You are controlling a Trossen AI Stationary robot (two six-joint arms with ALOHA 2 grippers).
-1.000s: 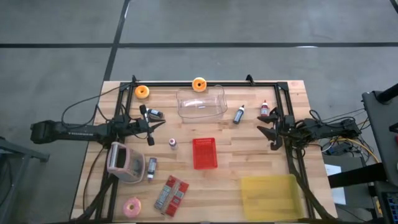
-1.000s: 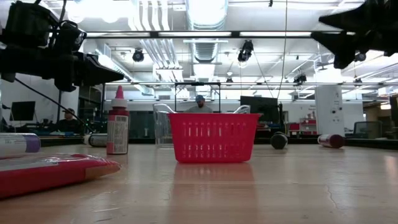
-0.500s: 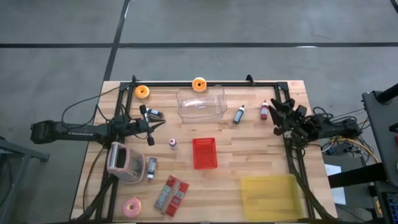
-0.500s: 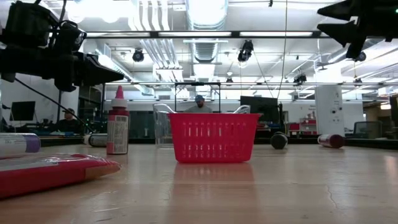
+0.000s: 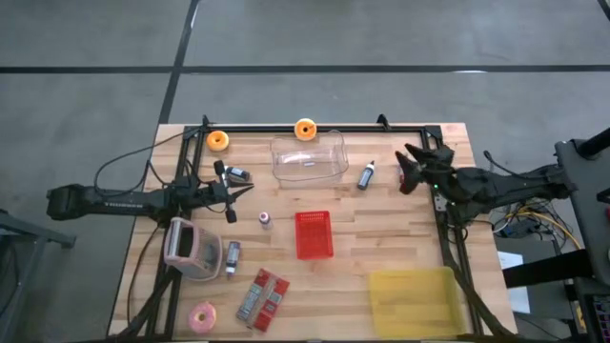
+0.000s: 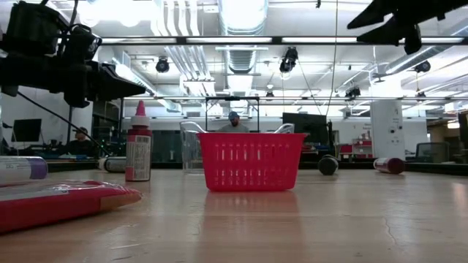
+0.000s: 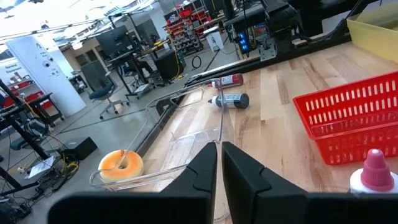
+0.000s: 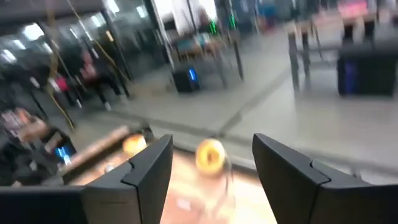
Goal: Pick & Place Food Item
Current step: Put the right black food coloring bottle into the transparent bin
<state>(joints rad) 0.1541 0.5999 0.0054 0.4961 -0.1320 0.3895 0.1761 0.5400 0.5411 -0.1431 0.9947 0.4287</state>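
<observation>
An orange donut (image 5: 305, 129) lies at the table's far edge, and it shows ahead in the right wrist view (image 8: 210, 154). A second orange donut (image 5: 218, 141) lies at the far left, and a pink donut (image 5: 202, 317) at the near left. A red basket (image 5: 314, 234) stands mid-table. My right gripper (image 5: 404, 168) is open and empty, high above the table's far right (image 6: 384, 18); its fingers (image 8: 149, 171) stand wide apart. My left gripper (image 5: 246, 191) is shut and empty, hovering left of centre (image 7: 219, 165).
A clear tub (image 5: 308, 158) stands behind the basket, and a yellow tray (image 5: 412, 298) lies at the near right. Small bottles (image 5: 366, 174) (image 5: 265, 220) (image 5: 232, 257), a pink-topped box (image 5: 193, 250) and a red packet (image 5: 262, 297) lie about. A black frame (image 5: 315, 128) rims the table.
My right gripper has risen and gone toward the table's far edge, then toward its left. It has turned and now faces the far-left side. It now stands over the spot where a small red bottle showed.
</observation>
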